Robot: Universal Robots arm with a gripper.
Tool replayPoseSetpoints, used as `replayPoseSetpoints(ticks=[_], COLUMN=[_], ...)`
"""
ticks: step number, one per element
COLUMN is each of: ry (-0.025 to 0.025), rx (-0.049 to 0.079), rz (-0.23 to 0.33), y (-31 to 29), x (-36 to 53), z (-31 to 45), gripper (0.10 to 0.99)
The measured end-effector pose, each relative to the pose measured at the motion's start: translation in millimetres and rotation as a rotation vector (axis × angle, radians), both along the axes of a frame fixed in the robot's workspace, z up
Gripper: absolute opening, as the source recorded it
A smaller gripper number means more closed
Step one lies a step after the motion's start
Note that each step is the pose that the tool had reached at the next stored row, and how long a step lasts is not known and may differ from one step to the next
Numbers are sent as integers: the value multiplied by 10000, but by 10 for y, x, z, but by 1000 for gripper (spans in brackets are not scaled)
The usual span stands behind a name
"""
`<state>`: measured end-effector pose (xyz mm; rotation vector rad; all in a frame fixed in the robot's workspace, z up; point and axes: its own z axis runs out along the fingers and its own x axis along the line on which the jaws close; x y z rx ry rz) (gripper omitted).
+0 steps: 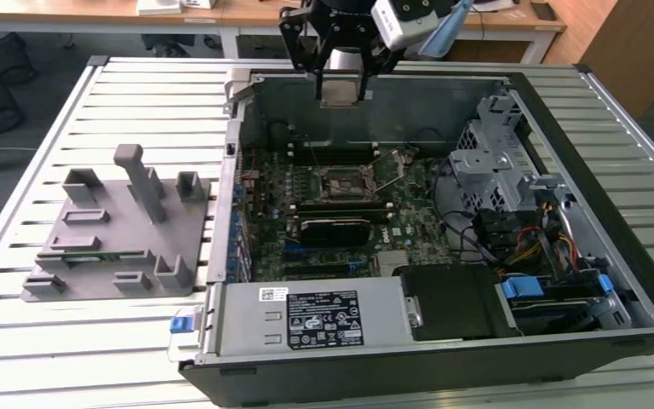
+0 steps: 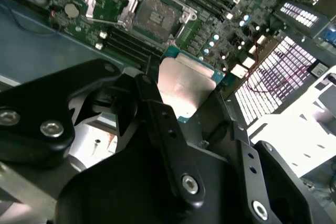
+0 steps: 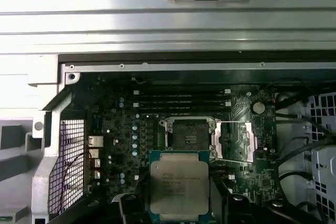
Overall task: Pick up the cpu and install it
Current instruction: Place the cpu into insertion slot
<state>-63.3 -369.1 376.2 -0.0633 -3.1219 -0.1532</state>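
My gripper [image 1: 341,85] is shut on the cpu [image 1: 341,90], a flat square chip with a silvery top. It hangs high over the inside of the open computer case [image 1: 633,281]. Both wrist views show the cpu [image 2: 184,85] [image 3: 178,184] clamped by its edges between the black fingers [image 2: 157,114] [image 3: 128,205]. Below it, in the middle of the green motherboard, the socket [image 1: 344,181] [image 3: 188,134] [image 2: 155,17] lies bare. Its metal load plate [image 3: 233,140] is swung open to one side. The cpu is well above the socket and touches nothing else.
A grey plastic fixture block [image 1: 123,230] stands on the slatted table on the exterior view's left. Inside the case sit the power supply [image 1: 304,319] at the near edge, a drive cage [image 1: 497,162] and cable bundles [image 1: 531,247] on the exterior view's right, and memory slots [image 3: 181,100] beside the socket.
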Motion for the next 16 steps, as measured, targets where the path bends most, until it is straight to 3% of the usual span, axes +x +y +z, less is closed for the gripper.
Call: replayPoseSetpoints(ticks=[16], ry=[1], rx=[-1], rz=[-2877], y=[0], x=[0], z=[-20], gripper=[541])
